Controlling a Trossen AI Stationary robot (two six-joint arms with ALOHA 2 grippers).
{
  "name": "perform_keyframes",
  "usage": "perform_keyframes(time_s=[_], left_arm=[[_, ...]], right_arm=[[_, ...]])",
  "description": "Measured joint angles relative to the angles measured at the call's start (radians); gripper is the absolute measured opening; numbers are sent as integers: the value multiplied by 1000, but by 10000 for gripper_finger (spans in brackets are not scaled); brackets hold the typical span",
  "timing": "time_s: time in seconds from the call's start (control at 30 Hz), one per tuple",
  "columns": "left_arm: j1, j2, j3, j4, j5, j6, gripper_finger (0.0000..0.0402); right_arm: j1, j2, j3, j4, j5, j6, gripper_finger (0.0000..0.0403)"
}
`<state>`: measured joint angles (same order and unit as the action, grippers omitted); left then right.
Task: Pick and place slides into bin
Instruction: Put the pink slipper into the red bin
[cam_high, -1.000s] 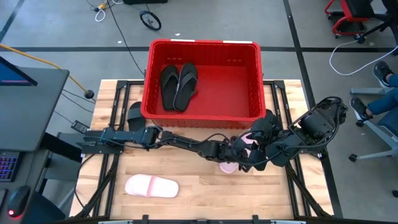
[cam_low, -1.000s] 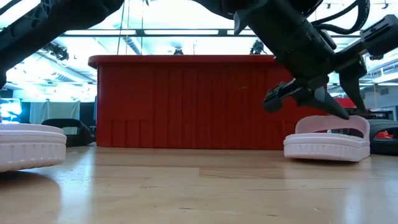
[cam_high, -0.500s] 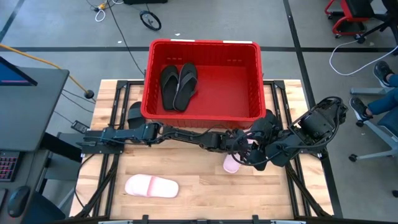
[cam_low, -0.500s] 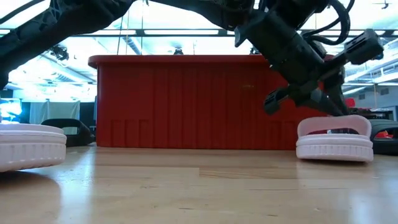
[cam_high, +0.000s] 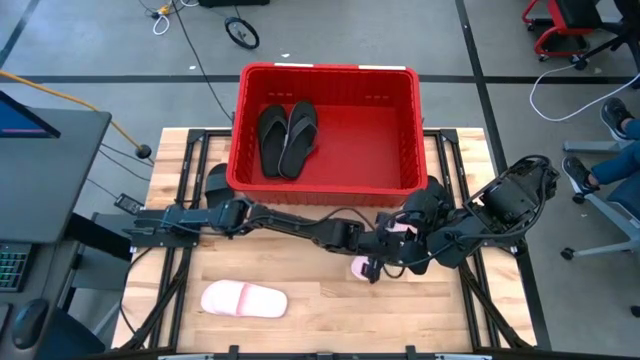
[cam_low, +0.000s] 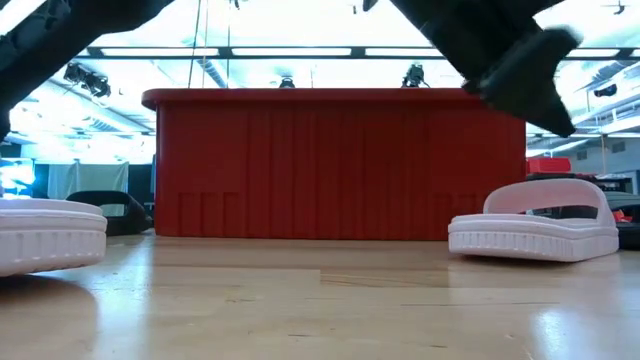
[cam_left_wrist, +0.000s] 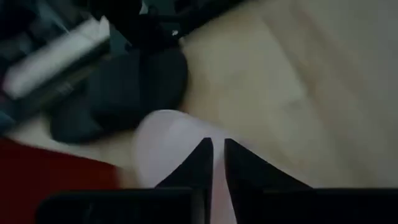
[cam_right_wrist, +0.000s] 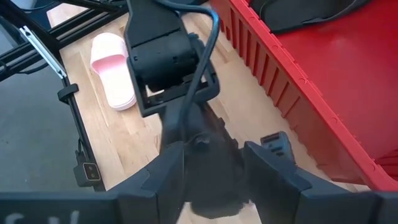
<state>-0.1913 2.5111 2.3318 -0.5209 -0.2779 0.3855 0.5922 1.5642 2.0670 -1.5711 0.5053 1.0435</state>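
Red bin: the bin (cam_high: 325, 125) sits at the far middle of the wooden table (cam_high: 300, 330); two black slides (cam_high: 288, 138) already lie side by side in its left half.
Pink slide near the grippers: one pale pink slide (cam_low: 533, 225) rests flat on the wood just in front of the bin's right end, strap up; from above it is mostly hidden under the two wrists.
Pink slide at the left: a second pink slide (cam_high: 244, 299) lies alone on the near left of the table, well apart from both arms.
Left gripper: the left gripper (cam_left_wrist: 217, 163) reaches across the table to the near pink slide; its fingers are nearly closed with only a thin slit between them, poised over the slide's pale surface, and I cannot tell whether anything is pinched.
Right gripper: the right gripper (cam_right_wrist: 211, 163) hovers spread open beside the left wrist, holding nothing.
Step in hand: by my reading, securing the pink slide by the bin, with no lift yet.
Next move calls for: a firm hold on the strap or edge, a lift clear of the bin's wall, and keeping the two crowded wrists from colliding.
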Motion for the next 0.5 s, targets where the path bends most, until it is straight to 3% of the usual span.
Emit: perform_keyframes(time_s=[0.13, 0.5], left_arm=[[-12, 4, 0, -4, -51, 227, 85], [18, 9, 0, -35, -63, 229, 212]], right_arm=[[0, 0, 0, 0, 0, 0, 173], [0, 0, 0, 0, 19, 0, 173]])
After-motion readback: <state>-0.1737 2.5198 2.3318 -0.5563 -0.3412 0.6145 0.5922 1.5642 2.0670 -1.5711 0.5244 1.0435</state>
